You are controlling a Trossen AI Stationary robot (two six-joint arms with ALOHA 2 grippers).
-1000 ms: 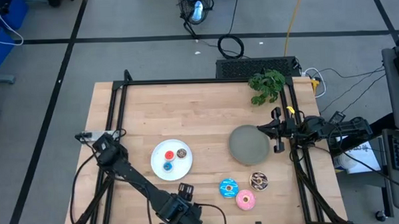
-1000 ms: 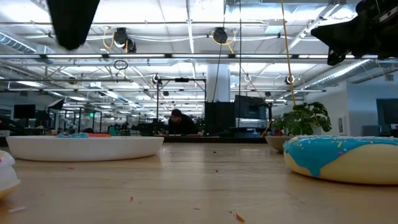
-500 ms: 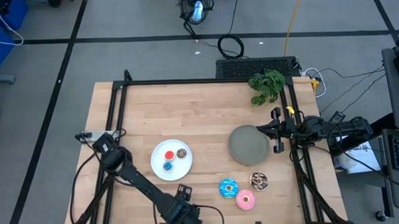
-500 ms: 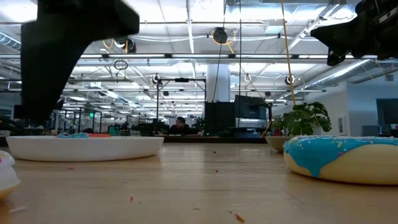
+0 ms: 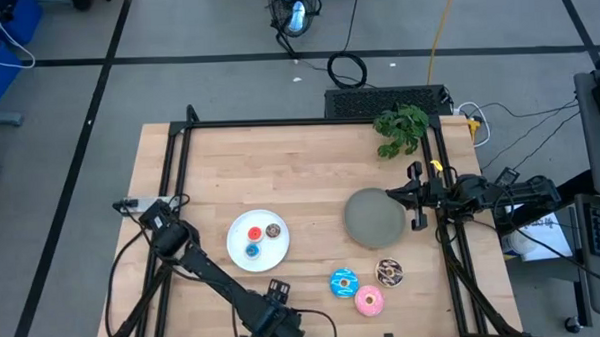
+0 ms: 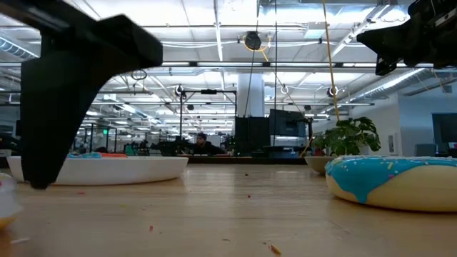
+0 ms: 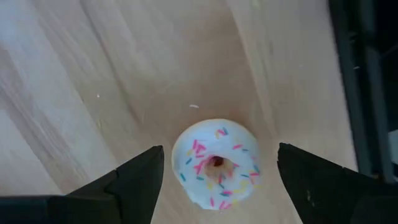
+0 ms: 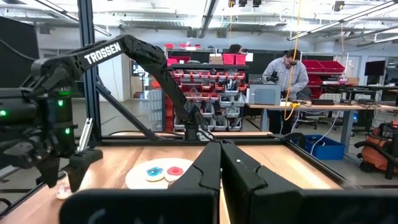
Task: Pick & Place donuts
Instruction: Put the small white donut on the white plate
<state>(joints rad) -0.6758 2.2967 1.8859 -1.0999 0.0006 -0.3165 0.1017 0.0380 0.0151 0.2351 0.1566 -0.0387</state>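
Note:
My left gripper (image 7: pixel 217 177) is open, low over the table's near edge (image 5: pixel 273 312), with one finger on each side of the pale pink sprinkled tiny donut (image 7: pixel 216 165); a gap shows on both sides. That donut lies flat on the wood and is hidden under the gripper in the high view. The white plate (image 5: pixel 245 252) holds the tiny red (image 5: pixel 254 232), brown (image 5: pixel 273 230) and blue (image 5: pixel 252 251) donuts. The larger blue (image 5: pixel 343 283), brown sprinkled (image 5: pixel 390 273) and pink (image 5: pixel 370 301) donuts lie on the table near the right front. My right gripper (image 8: pixel 221 167) waits shut beside the grey plate (image 5: pixel 375 218).
A green plant (image 5: pixel 401 128) stands at the far right corner. Black frame rails (image 5: pixel 278 122) run along the table's edges. Bare wood lies between the plates and the far edge. People stand at benches (image 8: pixel 291 71) in the room beyond.
My left gripper has come down toward the table near its near edge: in the low view it dropped from the top of the picture until its finger reached table height in front of the white plate. The donuts, the plates and the right arm have stayed put.

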